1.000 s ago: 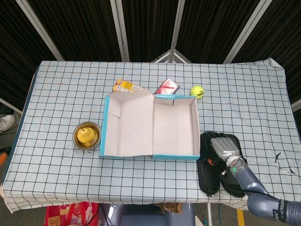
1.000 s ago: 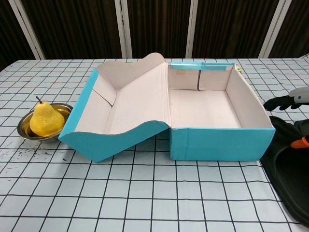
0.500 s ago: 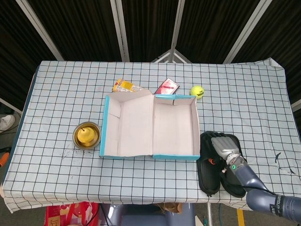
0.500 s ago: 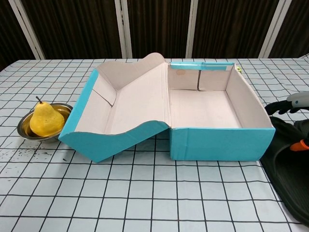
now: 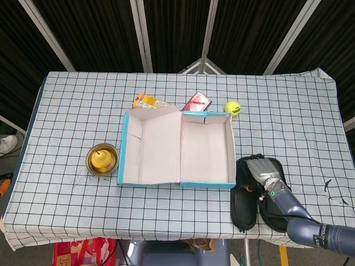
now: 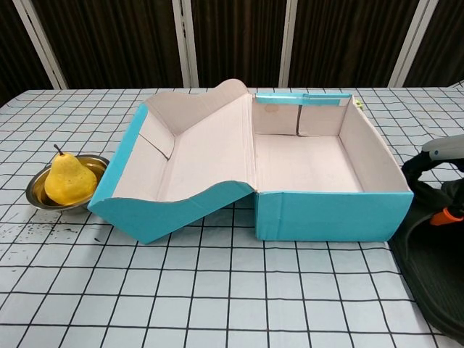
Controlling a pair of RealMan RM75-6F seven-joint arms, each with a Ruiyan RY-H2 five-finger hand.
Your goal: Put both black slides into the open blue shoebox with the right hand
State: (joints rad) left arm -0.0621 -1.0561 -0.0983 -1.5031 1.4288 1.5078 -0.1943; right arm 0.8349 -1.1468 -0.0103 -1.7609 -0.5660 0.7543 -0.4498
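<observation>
Nearest the robot, at about five o'clock on the table (image 5: 288, 111), lie the two black slides. The left slide (image 5: 243, 206) is at the table's front edge; the right slide (image 5: 273, 213) lies just beside it, partly under the right hand (image 5: 265, 173). The hand rests on top of the slides with its fingers (image 5: 260, 164) pointing toward twelve o'clock; whether they are curled around a strap or simply laid flat cannot be told from either view. In the chest view only the hand's edge (image 6: 444, 147) and the dark slide (image 6: 435, 268) show at the far right. The left hand is not seen.

Just beside the slides, toward nine o'clock, sits the open blue shoebox (image 5: 206, 148), its tray bare inside, its lid (image 5: 148, 147) folded out flat to the left. Farther toward nine o'clock a yellow pear (image 5: 101, 159) stands in a small metal bowl (image 5: 113, 151).

Beyond the box, toward twelve o'clock, lie a yellow snack packet (image 5: 148, 101), a red packet (image 5: 197, 102) and a tennis ball (image 5: 232, 107), the ball near the box's far right corner.
</observation>
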